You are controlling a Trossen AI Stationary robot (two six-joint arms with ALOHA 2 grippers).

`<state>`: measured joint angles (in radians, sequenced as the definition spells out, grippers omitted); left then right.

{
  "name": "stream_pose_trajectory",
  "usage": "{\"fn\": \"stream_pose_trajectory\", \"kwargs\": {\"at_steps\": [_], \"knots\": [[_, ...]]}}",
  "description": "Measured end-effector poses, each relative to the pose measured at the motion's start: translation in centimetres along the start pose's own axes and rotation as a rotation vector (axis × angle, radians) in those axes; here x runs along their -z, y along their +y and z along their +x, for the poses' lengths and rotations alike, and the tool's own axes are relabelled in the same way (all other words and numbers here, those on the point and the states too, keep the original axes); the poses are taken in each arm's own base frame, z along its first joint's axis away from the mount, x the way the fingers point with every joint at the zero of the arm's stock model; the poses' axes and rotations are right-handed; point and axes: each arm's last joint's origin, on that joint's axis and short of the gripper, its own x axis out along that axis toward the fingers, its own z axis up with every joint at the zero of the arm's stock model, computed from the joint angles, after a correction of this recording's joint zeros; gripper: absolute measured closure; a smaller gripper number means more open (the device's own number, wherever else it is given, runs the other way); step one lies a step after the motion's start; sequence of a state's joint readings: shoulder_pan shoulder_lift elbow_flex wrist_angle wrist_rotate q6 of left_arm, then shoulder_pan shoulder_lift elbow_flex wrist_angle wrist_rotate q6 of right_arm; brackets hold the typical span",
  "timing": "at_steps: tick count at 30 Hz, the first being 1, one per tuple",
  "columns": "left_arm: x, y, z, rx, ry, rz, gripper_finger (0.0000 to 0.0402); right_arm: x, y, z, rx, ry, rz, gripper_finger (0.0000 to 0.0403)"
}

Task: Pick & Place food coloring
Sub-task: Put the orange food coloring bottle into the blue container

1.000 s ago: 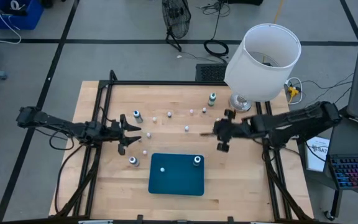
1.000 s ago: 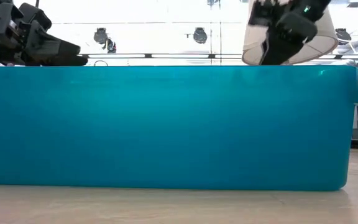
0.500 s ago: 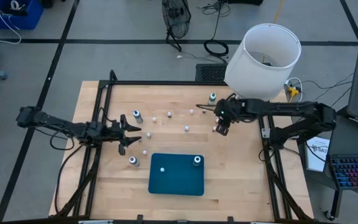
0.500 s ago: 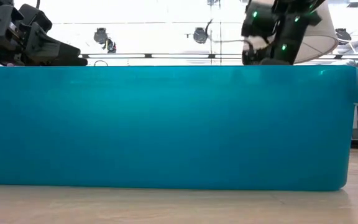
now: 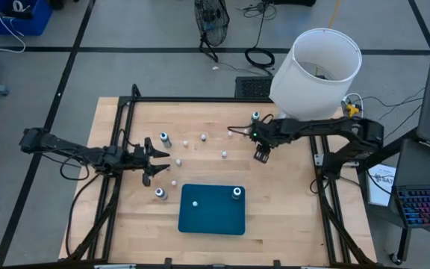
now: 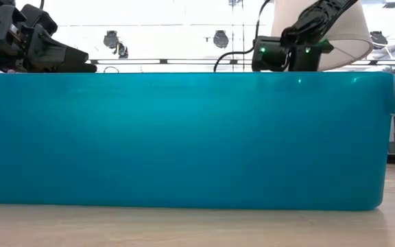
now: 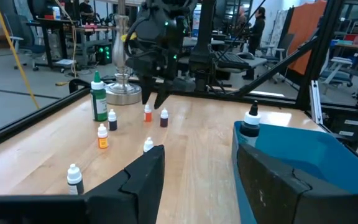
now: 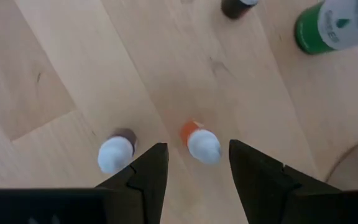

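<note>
Right wrist view: my right gripper (image 8: 192,163) points straight down at the counter (image 8: 55,74), fingers spread and empty, with an orange food coloring bottle (image 8: 199,142) standing between them and a dark one (image 8: 115,151) just beside. A green bottle (image 8: 331,25) stands near. In the high view, my left gripper (image 5: 157,160) hovers parted and empty at the counter's left side, near scattered bottles. Two bottles stand in the blue tray (image 5: 212,217).

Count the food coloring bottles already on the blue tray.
2. A small bottle stands left of the tray's middle, and a larger bottle stands by its upper right corner in the high view. The whole tray shows there, so none seems hidden.
</note>
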<state>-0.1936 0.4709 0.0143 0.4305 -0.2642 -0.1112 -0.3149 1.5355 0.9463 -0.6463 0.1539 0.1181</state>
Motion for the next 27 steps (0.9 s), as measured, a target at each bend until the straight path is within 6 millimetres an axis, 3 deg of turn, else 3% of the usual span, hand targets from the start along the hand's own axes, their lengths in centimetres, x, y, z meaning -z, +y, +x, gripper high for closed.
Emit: {"fn": "stream_pose_trajectory", "kwargs": {"at_steps": [27], "knots": [[0.0, 0.0, 0.0, 0.000, 0.000, -0.001, 0.0208, 1.0, 0.1, 1.1, 0.001, 0.007, -0.001, 0.0252]]}}
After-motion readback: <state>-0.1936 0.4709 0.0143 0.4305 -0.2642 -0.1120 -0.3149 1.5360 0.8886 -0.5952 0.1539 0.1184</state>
